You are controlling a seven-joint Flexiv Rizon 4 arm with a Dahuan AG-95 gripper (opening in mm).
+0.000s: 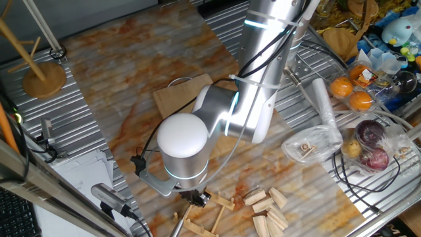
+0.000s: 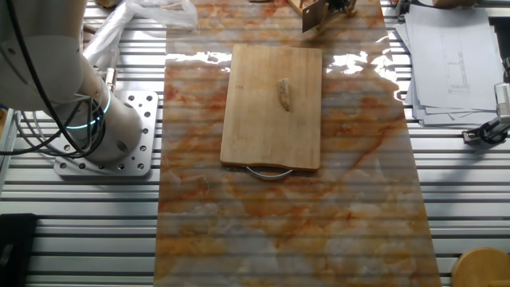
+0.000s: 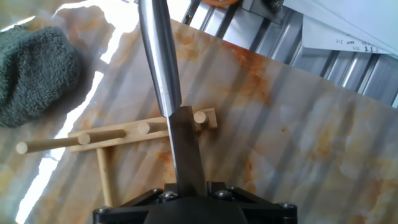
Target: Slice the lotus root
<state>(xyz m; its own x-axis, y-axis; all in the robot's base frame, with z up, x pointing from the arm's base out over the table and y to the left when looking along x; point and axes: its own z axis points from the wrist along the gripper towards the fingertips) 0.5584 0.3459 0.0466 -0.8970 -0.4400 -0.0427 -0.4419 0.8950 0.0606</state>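
The lotus root (image 2: 284, 94) lies alone on the wooden board (image 2: 247, 119), a little right of the board's centre in the other fixed view; the knife (image 3: 163, 68) is well apart from it, over a small wooden rack (image 3: 118, 138) near the upper edge of that view. In the hand view the gripper (image 3: 186, 186) has its fingers pinching the knife's dark blade, the steel handle pointing up the frame. The step in hand appears to be carrying the knife to the board; doing it well likely means lifting clear of the rack and of the wooden blocks (image 1: 270, 205) beside it, keeping the blade level over the marbled tabletop (image 2: 279, 223), then lining the edge across the root's long axis near one end before pressing straight down.
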